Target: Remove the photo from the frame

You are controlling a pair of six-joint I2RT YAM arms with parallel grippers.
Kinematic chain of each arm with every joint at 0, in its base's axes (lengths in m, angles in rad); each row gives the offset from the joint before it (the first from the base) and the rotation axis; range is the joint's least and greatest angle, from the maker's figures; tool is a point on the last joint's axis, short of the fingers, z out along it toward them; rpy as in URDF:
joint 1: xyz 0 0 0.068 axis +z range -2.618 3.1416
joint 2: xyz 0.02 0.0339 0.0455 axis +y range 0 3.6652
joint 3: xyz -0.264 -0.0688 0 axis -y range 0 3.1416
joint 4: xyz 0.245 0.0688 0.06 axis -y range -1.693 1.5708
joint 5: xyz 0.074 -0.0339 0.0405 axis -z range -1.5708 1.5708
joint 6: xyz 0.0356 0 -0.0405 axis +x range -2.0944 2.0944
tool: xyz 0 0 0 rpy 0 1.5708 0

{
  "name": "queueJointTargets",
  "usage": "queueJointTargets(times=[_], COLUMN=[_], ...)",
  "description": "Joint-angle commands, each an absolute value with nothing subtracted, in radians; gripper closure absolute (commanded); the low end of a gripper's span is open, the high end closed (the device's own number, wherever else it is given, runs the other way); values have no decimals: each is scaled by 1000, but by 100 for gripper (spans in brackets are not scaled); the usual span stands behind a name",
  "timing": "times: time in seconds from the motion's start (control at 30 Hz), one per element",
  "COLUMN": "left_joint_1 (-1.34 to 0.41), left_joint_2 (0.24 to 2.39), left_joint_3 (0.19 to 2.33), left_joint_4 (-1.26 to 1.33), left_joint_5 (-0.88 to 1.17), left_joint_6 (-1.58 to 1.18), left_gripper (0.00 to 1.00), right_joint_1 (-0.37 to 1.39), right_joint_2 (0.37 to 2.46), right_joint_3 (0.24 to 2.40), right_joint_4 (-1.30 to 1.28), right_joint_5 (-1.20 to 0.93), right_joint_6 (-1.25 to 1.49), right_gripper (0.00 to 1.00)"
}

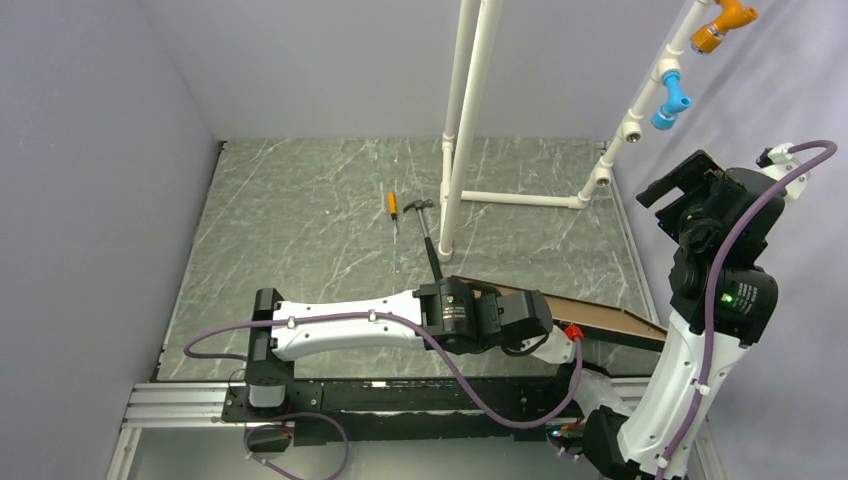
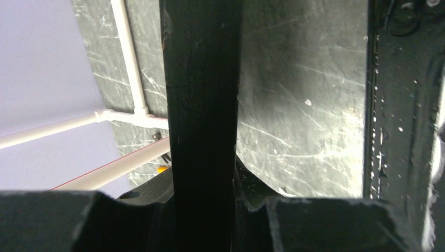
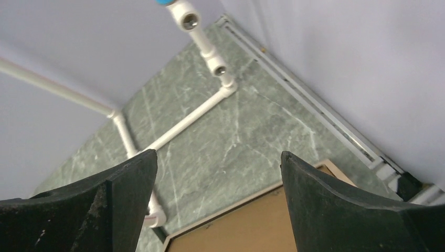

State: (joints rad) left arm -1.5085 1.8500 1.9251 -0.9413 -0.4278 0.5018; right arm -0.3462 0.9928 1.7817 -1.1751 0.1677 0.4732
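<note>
The photo shows only its plain brown back. It hangs tilted just above the table's near right part, inside the thin black frame. My left gripper reaches across the near edge and is shut on the frame's near border. In the left wrist view that black bar runs straight up between the jaws of the left gripper. My right gripper is raised high at the right, clear of everything. In the right wrist view the right gripper is open with nothing in it, above the brown back.
A black-handled hammer and an orange-handled screwdriver lie mid-table. A white pipe rack stands at the back right, with blue and orange fittings on its slanted pipe. Grey walls close in on three sides.
</note>
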Motion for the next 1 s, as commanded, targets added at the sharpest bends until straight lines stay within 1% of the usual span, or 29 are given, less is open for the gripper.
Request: queueJointTargets(times=[0.0,0.2,0.37,0.47,0.63,0.77,0.8,0.87,0.9,0.97], left_joint_1=[-1478,-1382,-1296,-1280,-1255,-1246,-1246,-1245,-1245,-1245], left_joint_2=[1838,1910,1977,1990,1978,1992,1992,2003,2015,2026], left_joint_3=[2107,2280,2429,2435,2368,2366,2360,2360,2369,2370], left_joint_4=[-1015,-1126,-1197,-1188,-1125,-1106,-1098,-1086,-1092,-1089], left_joint_5=[-347,-149,-51,-38,-19,-9,-9,-35,-48,-73], left_joint_6=[475,447,424,427,409,391,387,374,368,351], left_gripper=[100,100,100,100,100,100,100,100,100,100], right_joint_1=[-294,-276,-263,-234,-212,-212,-213,-212,-213,-212], right_joint_2=[1021,1070,1106,1114,1055,1062,1070,1102,1119,1138], right_joint_3=[1833,1868,1935,1932,1754,1749,1769,1838,1865,1900], right_joint_4=[-1154,-1130,-1123,-1095,-971,-1027,-1066,-1199,-1265,-1384], right_joint_5=[49,-66,-77,-112,-212,-99,-32,188,282,456], right_joint_6=[391,382,398,391,437,477,486,502,500,503], right_gripper=[10,9,10,10,8,8,7,5,1,0])
